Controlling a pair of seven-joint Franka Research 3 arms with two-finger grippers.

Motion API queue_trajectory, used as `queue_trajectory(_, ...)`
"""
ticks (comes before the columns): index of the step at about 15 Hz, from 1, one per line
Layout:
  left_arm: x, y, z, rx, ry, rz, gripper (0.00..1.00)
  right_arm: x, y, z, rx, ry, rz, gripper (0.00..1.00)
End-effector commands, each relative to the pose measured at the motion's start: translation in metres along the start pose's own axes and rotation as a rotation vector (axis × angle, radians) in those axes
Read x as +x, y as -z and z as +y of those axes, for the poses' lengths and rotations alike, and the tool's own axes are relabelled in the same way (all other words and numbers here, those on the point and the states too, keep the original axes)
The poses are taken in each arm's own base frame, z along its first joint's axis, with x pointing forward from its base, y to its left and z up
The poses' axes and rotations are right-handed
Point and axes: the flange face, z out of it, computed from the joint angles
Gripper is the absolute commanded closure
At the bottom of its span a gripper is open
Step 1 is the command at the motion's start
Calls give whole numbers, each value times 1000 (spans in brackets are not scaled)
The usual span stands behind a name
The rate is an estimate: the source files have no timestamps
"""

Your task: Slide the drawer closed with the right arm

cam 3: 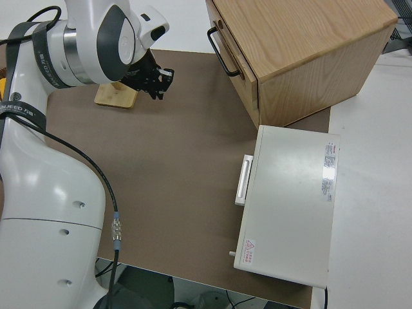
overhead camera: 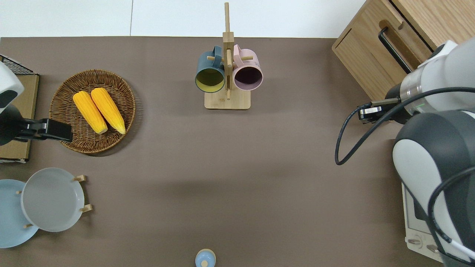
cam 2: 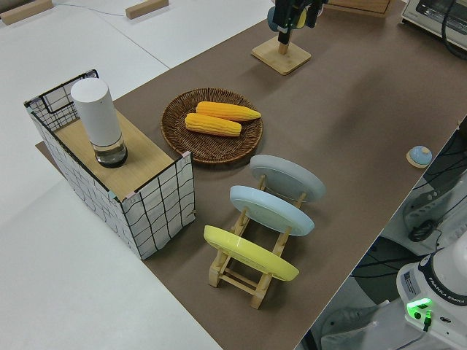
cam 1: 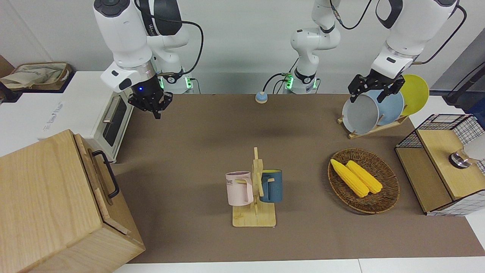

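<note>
Light-wood cabinet (cam 1: 53,201) occupies the table corner at the right arm's end, on the side farther from the robots. Its wide shallow drawer (cam 1: 99,173), with a flat wooden front panel and a black metal bar handle (cam 1: 107,173), sits pushed in, the front panel close against the cabinet body with a thin seam visible along its edge.

Right arm (cam 1: 125,34), white with black bands and a blue wrist light, is raised above the brown table mat (cam 1: 212,144). Its black two-finger gripper (cam 1: 154,106) hangs in the air well apart from the drawer handle, over bare mat beside the white toaster oven (cam 3: 290,206), and holds nothing. The finger gap is narrow, the fingers nearly closed.

Left arm is parked; its black gripper (cam 1: 373,89) has its fingers spread apart and holds nothing.

Other items on the mat: a wooden mug stand (cam 1: 255,197) carrying a pink mug (cam 1: 238,188) and a dark blue mug (cam 1: 272,185); a round wicker basket (cam 1: 392,189) containing two yellow corn cobs (cam 1: 356,176); a wooden plate rack (cam 2: 252,273) holding grey, blue and yellow plates.
</note>
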Motion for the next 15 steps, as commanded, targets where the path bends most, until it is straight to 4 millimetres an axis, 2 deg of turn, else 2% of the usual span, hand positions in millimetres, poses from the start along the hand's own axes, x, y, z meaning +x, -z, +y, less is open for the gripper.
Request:
queue_trajectory(1,1,3,-1,16,-9,-7,7,18,1,6,18,-38,16,13)
queue_trajectory(2,1,4,-1,16,-10,-5,7,21,6,7,17,-42,30,13)
queue_trajectory(9,1,4,-1,16,-10,-5,7,31,4,6,18,-46,30,13)
queue_trajectory(15,1,4,-1,16,-10,-5,7,25,4,7,2,-33,-13,13)
